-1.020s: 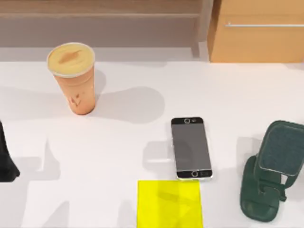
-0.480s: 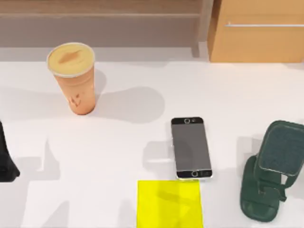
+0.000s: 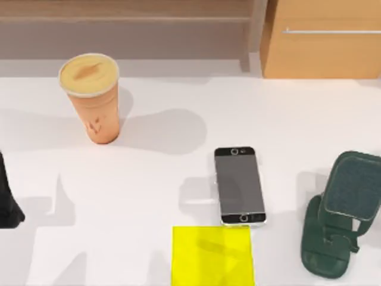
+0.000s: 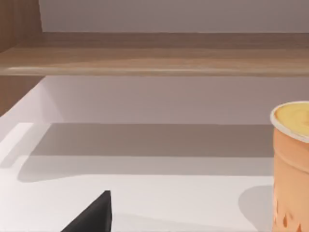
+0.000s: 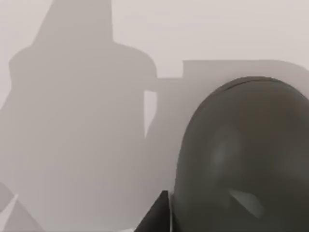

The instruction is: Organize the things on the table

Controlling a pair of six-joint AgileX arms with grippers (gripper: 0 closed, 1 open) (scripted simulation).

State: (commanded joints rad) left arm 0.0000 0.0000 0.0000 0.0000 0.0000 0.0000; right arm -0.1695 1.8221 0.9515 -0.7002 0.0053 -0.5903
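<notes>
An orange paper cup (image 3: 89,98) with a tan lid stands upright at the table's (image 3: 178,179) back left; the left wrist view has the cup (image 4: 292,164) off to one side. The black-screened smartphone (image 3: 239,185) lies flat right of centre, its near end just behind the yellow pad. A dark grey oval mouse (image 5: 241,154) sits large and close in the right wrist view, with a dark tip of my right gripper (image 5: 157,215) right beside it. My left arm (image 3: 6,196) rests at the table's left edge, well apart from the cup, and a black part of my left gripper (image 4: 91,217) pokes in low.
A yellow square pad (image 3: 212,255) lies at the front centre. A dark green stand (image 3: 342,214) stands at the right edge. A tan cabinet (image 3: 324,39) with a metal handle is at the back right, and a wooden shelf (image 4: 154,60) runs along the back.
</notes>
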